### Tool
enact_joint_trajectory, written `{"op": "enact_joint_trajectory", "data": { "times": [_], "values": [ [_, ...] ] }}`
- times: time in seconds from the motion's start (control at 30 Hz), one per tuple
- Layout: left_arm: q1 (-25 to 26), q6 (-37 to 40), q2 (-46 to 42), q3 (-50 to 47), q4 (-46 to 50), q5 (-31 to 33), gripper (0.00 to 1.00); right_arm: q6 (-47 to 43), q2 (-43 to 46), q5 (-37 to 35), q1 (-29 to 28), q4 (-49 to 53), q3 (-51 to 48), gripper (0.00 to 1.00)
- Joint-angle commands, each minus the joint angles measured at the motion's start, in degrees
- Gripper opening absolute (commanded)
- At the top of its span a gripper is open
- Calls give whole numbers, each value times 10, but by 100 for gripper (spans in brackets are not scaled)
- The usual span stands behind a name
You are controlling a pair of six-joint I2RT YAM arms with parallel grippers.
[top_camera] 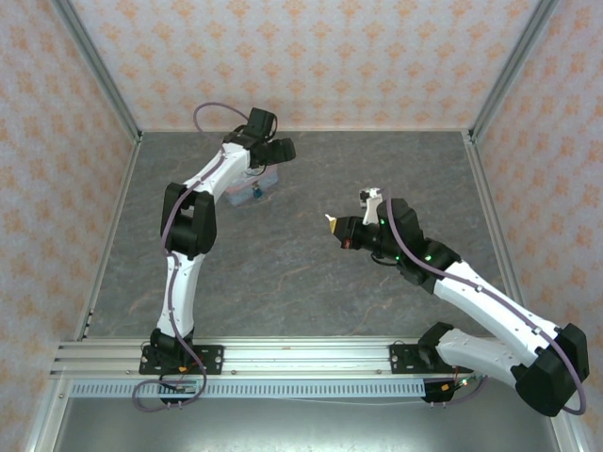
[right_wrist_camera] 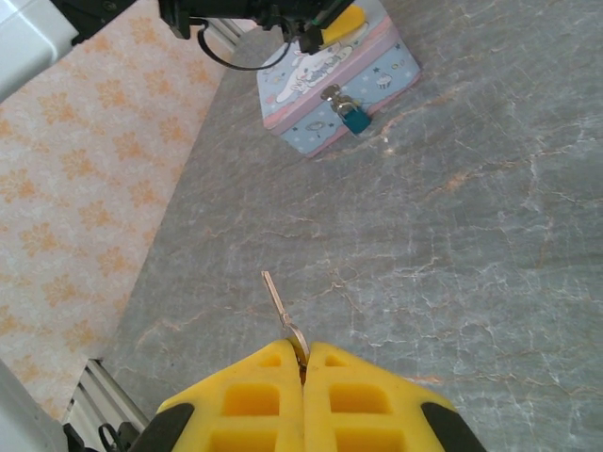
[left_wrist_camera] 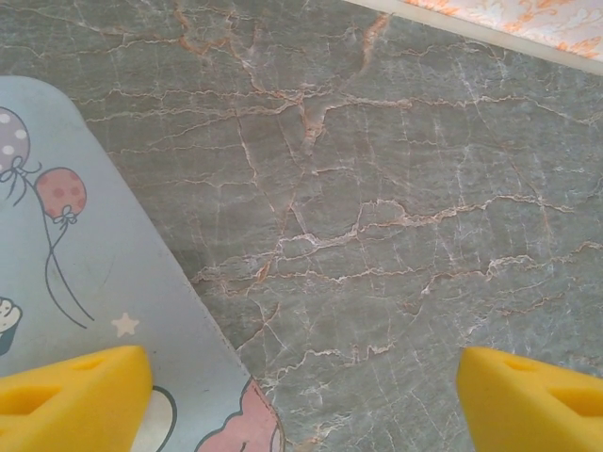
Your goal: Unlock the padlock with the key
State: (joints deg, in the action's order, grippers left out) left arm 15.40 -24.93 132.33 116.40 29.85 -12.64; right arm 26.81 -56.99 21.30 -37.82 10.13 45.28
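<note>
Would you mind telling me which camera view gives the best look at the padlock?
The right wrist view: the padlock hangs teal and distinct, shackle visible, on the front of the tin. The top external view gives just a small blue speck beside the tin. The left wrist view faces the tin's lid instead.

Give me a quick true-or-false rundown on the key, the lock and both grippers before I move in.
1. The right gripper is pinching the key. True.
2. The key is already in the padlock. False: its tip points out over bare floor, well short of the padlock.
3. The left gripper is open, with one finger over the lid of the tin. True.
4. The padlock lies loose on the floor. False: it hangs from the clasp on the tin's side.
</note>
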Motion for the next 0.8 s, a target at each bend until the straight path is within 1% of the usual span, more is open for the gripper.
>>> {"op": "enact_joint_trajectory", "data": {
  "times": [0.0, 0.2, 0.37, 0.57, 0.6, 0.77],
  "values": [
    [16, 13, -12, -58, 14, -12, 85, -10, 11, -21, 4, 24, 9, 0],
    [36, 1, -89, -187, -46, -12, 85, -15, 22, -31, 14, 49, 10, 0],
    [60, -8, -156, -274, -75, -1, 85, -12, 34, -30, 32, 71, 3, 0],
    [97, -37, -226, -384, -116, 3, 85, 5, 63, -17, 82, 85, -21, 0],
    [106, -40, -253, -398, -121, 7, 85, 10, 68, -13, 93, 87, -26, 0],
    [149, -54, -301, -466, -128, 36, 85, 20, 81, 15, 147, 105, -42, 0]
  ]
}}
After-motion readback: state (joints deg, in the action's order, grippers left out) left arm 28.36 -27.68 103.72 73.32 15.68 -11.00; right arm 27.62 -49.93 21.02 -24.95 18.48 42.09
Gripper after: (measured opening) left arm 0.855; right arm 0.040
